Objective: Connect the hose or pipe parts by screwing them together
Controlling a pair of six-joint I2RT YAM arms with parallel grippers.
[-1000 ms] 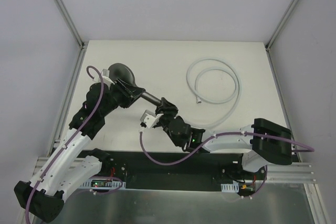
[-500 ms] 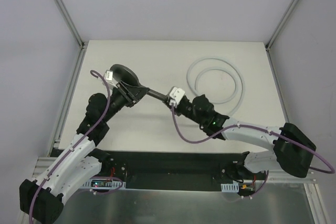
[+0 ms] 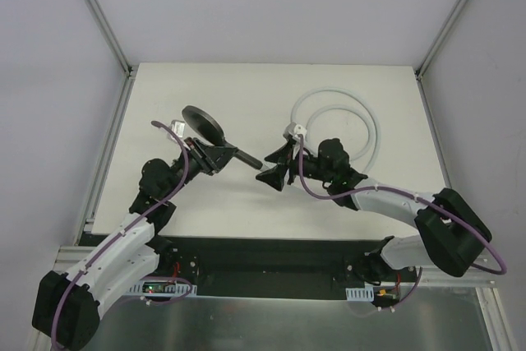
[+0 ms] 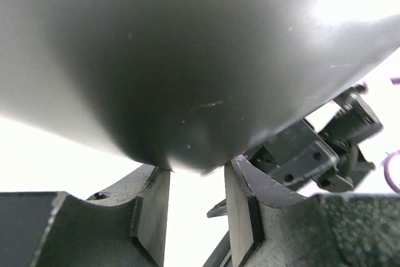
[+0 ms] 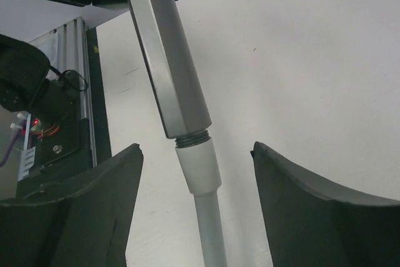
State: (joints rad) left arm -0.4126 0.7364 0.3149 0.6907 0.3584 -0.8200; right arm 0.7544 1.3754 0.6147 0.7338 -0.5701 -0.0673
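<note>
The dark grey shower head [image 3: 202, 123] is held off the table by its handle in my left gripper [image 3: 215, 154], which is shut on it. In the left wrist view the head [image 4: 175, 60] fills the top, with the gripper [image 4: 197, 176] clamped under it. The pale hose [image 3: 371, 139] lies coiled at the back right. Its white end fitting [image 5: 197, 164] sits on the threaded end of the handle [image 5: 167, 67], with a few threads showing. My right gripper [image 3: 273, 167] stands open around that joint. In the right wrist view the gripper [image 5: 195, 148] touches neither side of the fitting.
The white table [image 3: 246, 88] is bounded by aluminium frame posts at left [image 3: 123, 67] and right [image 3: 421, 71]. A black base strip [image 3: 271, 256] runs along the near edge. Purple cables [image 3: 320, 195] loop off both wrists.
My right gripper was closed on the hose fitting nearly a second ago and now stands open around it, its wrist turned. The left arm has shifted the shower head slightly right and lower.
</note>
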